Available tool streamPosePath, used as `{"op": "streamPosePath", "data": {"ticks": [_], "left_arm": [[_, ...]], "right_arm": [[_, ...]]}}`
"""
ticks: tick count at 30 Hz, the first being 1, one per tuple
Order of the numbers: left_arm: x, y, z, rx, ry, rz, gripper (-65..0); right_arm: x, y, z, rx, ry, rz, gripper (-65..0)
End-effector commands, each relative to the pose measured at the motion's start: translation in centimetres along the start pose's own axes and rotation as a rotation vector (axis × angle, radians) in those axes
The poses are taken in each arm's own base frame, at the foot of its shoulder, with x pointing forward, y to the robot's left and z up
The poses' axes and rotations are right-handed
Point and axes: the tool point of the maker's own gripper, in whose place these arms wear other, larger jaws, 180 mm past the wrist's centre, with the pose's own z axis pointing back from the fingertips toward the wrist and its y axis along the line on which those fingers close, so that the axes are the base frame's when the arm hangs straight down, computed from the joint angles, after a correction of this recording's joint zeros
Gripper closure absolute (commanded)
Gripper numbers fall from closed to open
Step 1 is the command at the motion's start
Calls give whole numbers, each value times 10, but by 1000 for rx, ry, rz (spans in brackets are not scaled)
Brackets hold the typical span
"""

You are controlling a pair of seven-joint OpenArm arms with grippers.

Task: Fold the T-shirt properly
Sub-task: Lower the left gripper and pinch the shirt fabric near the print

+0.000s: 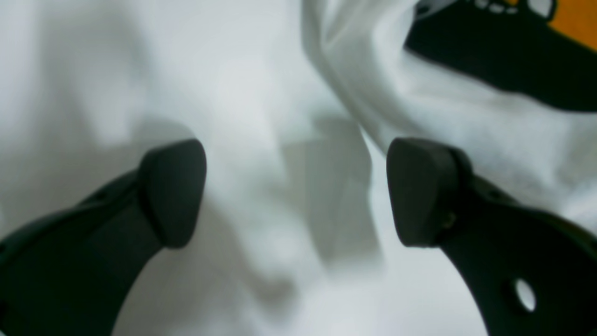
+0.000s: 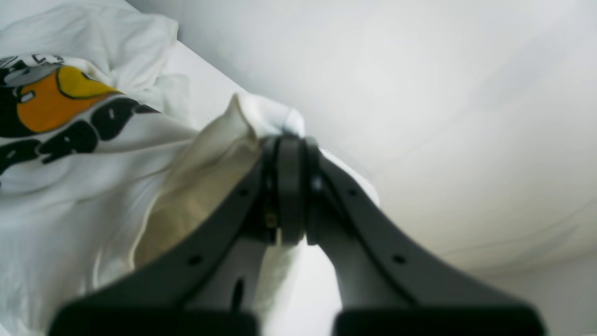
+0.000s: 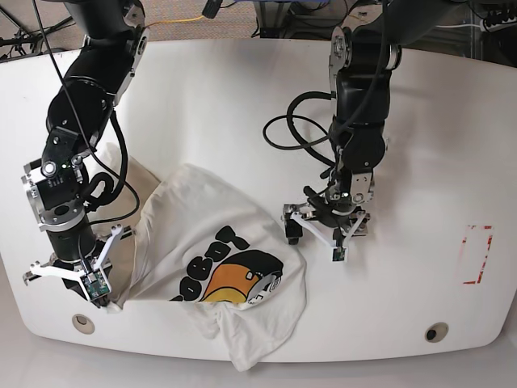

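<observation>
Left wrist view: the left tool (image 1: 296, 191) stands wide open, its two dark pads well apart with nothing between them. Under it lies mostly the bare white surface, out of focus, with the rumpled cream-white cotton T-shirt (image 1: 242, 93) only at the right; the shirt's edge runs down from the top towards the right-hand pad (image 1: 419, 191), and part of the black and orange print shows in the upper right corner.

Right wrist view: the right tool (image 2: 289, 186) is closed, its jaws pressed together on a bunched edge of the T-shirt (image 2: 84, 196), which rises in a peak just beside the fingertips. The orange-yellow round graphic (image 2: 51, 100) and bold black letters lie to the left, on cloth that slopes away over the white surface (image 2: 419, 93).

Base view: the T-shirt (image 3: 202, 234) lies crumpled near the front left edge of the white oval surface (image 3: 242, 97), print upward, a flap reaching towards the front edge. The right tool (image 3: 101, 291) grips it at its left corner. The left tool (image 3: 323, 230) sits at the shirt's right edge, spread open.
</observation>
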Motion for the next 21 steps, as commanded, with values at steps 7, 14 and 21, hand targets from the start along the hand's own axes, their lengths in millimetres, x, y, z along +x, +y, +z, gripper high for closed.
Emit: {"op": "streamPosePath", "data": {"ticks": [7,14,21], "left_arm": [[4,-13,-12,-53,-30,134,-567],[1,-37,-11,-137,-27,266,-567],[-22,-47,-16,-170,32,423,-565]], "right_arm": [[18,-11,3,-29,-63,5,0],[21,-2,0,-3,-68,9,0],[20,0,-1,2,-65,8,0]]}}
